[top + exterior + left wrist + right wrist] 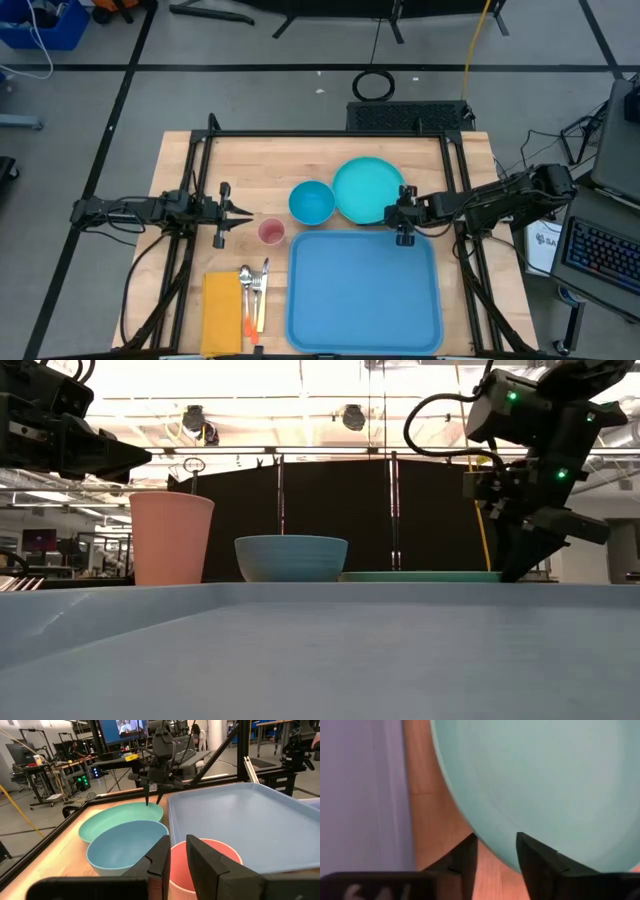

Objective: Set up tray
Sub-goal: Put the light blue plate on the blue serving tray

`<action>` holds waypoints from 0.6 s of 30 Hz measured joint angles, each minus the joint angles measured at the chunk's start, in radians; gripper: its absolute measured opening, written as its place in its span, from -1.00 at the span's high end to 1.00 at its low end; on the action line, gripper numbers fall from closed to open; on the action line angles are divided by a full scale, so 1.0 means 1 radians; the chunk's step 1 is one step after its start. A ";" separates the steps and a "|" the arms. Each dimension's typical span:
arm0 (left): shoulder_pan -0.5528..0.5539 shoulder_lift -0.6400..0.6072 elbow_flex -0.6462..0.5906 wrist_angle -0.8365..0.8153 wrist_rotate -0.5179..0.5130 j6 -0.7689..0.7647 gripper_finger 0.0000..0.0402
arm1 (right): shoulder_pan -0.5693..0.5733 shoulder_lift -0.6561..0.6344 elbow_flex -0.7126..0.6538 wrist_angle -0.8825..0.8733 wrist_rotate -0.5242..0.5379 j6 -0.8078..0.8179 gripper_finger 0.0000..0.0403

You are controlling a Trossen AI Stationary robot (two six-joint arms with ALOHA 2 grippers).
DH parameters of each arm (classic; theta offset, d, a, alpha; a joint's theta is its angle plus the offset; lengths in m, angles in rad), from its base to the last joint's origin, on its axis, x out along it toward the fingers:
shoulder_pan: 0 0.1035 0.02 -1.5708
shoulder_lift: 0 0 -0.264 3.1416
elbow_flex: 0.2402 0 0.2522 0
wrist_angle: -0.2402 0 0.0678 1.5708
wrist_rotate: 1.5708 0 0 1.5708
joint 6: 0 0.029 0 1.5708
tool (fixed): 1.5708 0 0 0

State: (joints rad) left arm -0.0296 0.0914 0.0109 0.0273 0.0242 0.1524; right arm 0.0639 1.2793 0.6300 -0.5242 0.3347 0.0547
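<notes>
Right gripper (402, 222) is down at the near rim of the turquoise plate (367, 189), fingers part-way apart straddling the edge with no firm grip visible, so a shallow pinch on that thin lip could slip and skid the plate into the blue bowl (311, 202) or drop it short of the tray (363, 290), which lies empty at the table's front just beside the plate. Left gripper (238, 212) hovers by the pink cup (271, 232), fingers narrowly apart, holding nothing. No readable writing or brands on these items.
</notes>
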 joint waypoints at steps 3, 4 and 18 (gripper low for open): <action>0.000 0.000 0.000 0.000 0.000 0.000 0.67 | 0.000 0.000 0.000 0.002 0.000 0.000 0.61; 0.000 0.000 0.000 0.000 0.000 0.000 0.67 | 0.000 0.000 0.000 0.002 0.000 -0.002 0.68; 0.000 0.000 0.000 0.000 0.000 0.000 0.67 | 0.001 0.000 -0.001 0.053 0.005 0.013 0.99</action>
State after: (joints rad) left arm -0.0296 0.0916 0.0109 0.0273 0.0244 0.1522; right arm 0.0647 1.2797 0.6292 -0.4714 0.3393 0.0677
